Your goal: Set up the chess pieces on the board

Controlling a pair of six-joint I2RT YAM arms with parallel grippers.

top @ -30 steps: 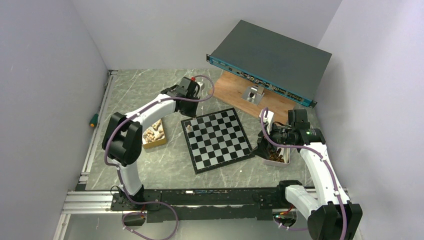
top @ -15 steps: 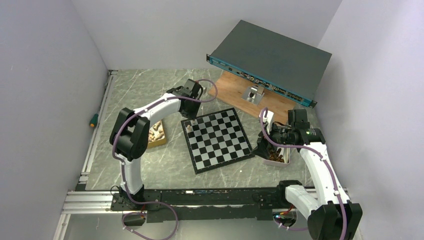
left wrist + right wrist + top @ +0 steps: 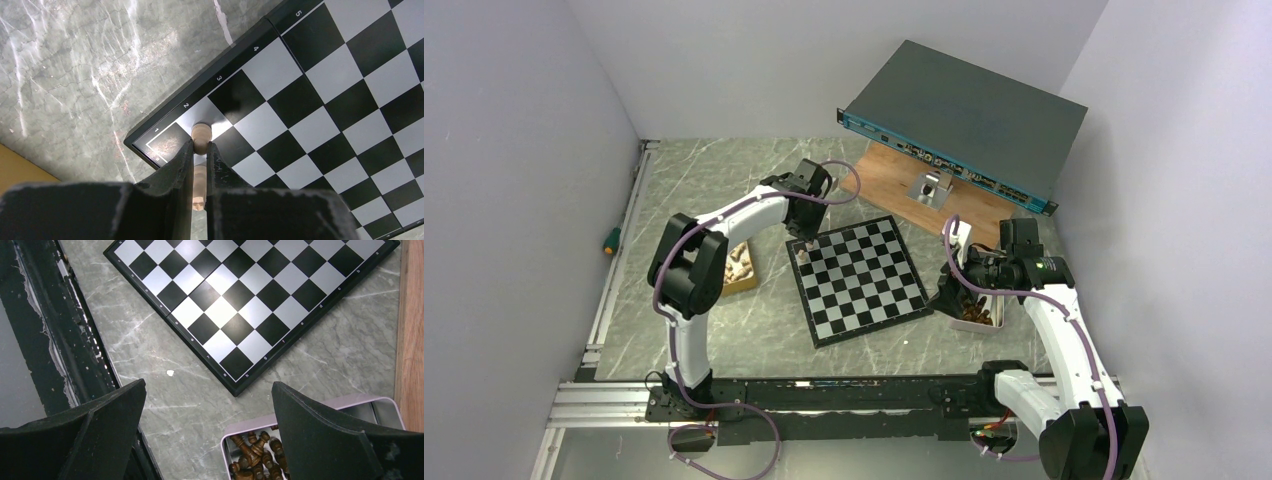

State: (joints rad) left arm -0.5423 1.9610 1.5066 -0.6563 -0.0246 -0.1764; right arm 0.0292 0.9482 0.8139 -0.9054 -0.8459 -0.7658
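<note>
Left wrist camera showed us the left gripper (image 3: 200, 148) with its two fingers squeezed together on one light piece (image 3: 201, 133). That piece was over the board (image 3: 310, 100), at the corner where the little numbers on the edge begin. We could not tell if its foot was touching the square or was just above it.

Seen from the top camera, that corner was at 10 o'clock on the board. Another light piece stood next to the held one. All the other squares we could see were bare, black and shiny white, with nothing standing on them.

At 9 o'clock from the board sat a box (image 3: 751, 283) with the remaining light pieces (image 3: 732, 265) heaped inside. At 3 o'clock from the board sat a tin (image 3: 390, 407) with the dark pieces (image 3: 255, 455) piled in it. The right gripper (image 3: 209, 385) hung over the table (image 3: 150, 345) near that tin. Its jaws were wide apart and held nothing.

We thought the job had only just begun. This light piece looked like the second one to go down. Almost every piece of both colours was left to pick out, carry over and stand up on its own square. No dark piece was on the board yet.
</note>
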